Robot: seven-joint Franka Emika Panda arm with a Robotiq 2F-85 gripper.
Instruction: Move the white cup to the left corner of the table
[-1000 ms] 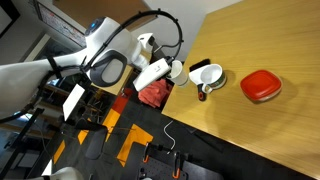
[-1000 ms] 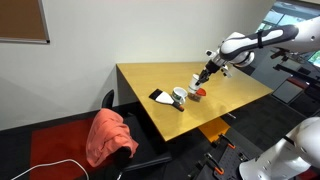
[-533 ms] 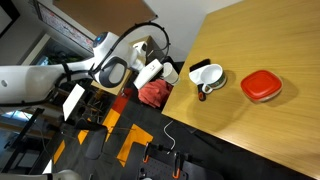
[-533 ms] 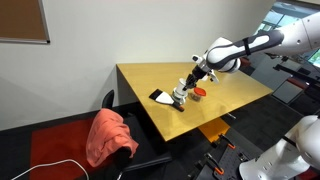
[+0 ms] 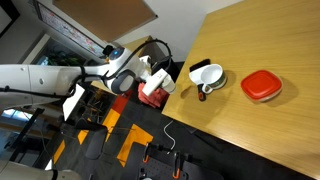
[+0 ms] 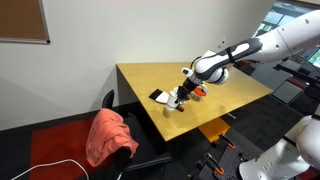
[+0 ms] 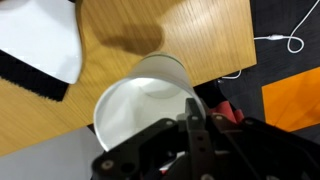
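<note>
Hand (image 7: 196,118) | clamped on white cup (image 7: 135,105) rim | cup beside table (image 7: 205,35) edge

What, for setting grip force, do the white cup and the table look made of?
Likely paper or thin plastic for the white cup: smooth, plain white, with a thin rim; the look does not settle which. For the table, wood or wood-look laminate: matte light tan with straight grain lines.

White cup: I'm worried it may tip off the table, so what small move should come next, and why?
Probably lower the white cup straight down and release, no farther outward. In the wrist view the pincer sits over the cup's rim, and the table edge runs right beside the cup, with floor beyond. The pincer is clamped.
</note>
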